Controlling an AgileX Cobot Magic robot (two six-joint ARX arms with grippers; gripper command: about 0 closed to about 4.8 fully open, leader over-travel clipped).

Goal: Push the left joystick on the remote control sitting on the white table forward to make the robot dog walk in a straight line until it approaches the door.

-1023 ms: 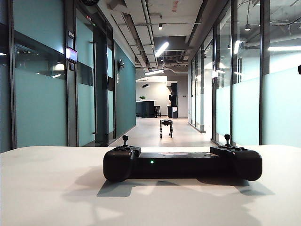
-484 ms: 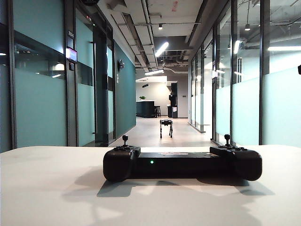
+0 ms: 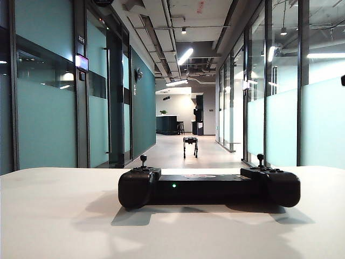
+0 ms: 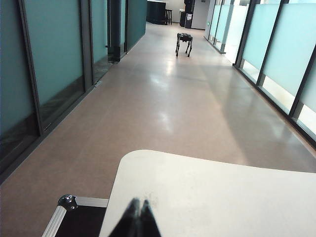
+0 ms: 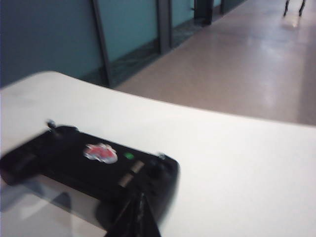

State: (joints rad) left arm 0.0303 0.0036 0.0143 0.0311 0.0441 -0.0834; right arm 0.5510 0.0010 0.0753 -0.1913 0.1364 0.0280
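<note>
The black remote control (image 3: 209,188) lies on the white table (image 3: 54,221) with a small green light lit. Its left joystick (image 3: 143,159) stands upright and nothing touches it. The robot dog (image 3: 190,145) stands far down the corridor. Neither gripper shows in the exterior view. In the left wrist view my left gripper (image 4: 138,203) is shut and empty over the table's edge (image 4: 222,192), with the robot dog (image 4: 184,42) far ahead. My right gripper (image 5: 139,196) is shut and empty, just short of the remote control's (image 5: 89,165) nearer end. The left joystick (image 5: 51,124) shows blurred at the far end.
Glass walls with dark frames (image 3: 81,108) line both sides of the corridor. A black case with metal edging (image 4: 69,217) sits on the floor beside the table. A dark counter (image 3: 167,124) stands at the corridor's far end.
</note>
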